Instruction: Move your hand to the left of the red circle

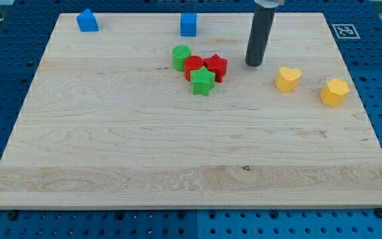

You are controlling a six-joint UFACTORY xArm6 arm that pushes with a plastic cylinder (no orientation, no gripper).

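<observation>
While my tip [254,64] is kept right of the red star [216,66] | red circle [192,66] is wedged between green circle [182,57] and green star [202,81] on the counter [111,146] | no jaws are fitted, so no state applies | a detour is judged needed

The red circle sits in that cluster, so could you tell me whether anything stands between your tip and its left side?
Yes. My tip is right of the cluster; the red star and red circle lie between, and the green cylinder crowds the circle's upper left.
</observation>
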